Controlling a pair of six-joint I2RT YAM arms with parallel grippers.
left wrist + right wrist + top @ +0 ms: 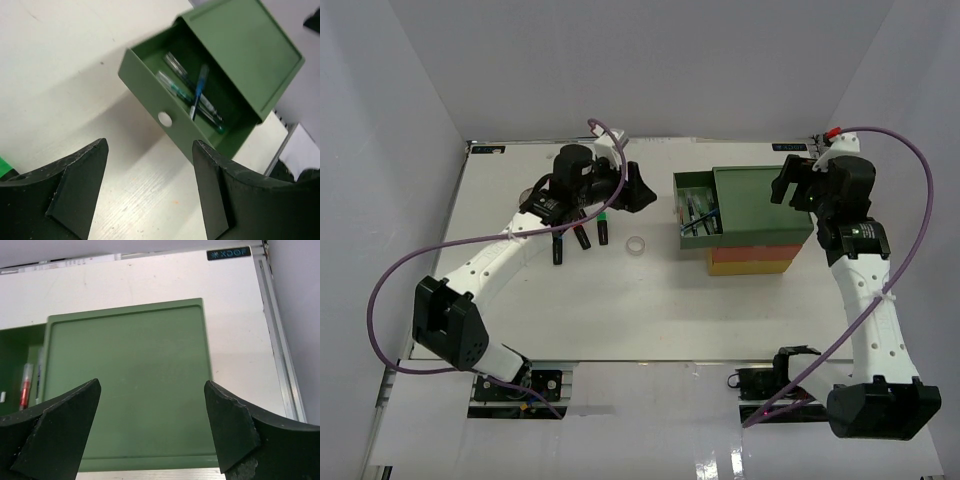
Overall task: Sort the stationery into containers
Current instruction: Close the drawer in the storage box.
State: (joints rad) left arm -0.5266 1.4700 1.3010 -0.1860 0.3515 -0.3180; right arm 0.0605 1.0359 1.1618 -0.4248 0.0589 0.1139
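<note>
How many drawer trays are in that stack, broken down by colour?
Dark green tray, on top, drawer pulled open: 1
Orange-red tray, in the middle: 1
Yellow tray, at the bottom: 1
Total: 3

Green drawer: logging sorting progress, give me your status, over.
Left gripper open, empty. Right gripper open above the green top. Green drawer pulled out, pens inside. Highlighters and tape roll unsorted on table; drawer mouth unobstructed.
</note>
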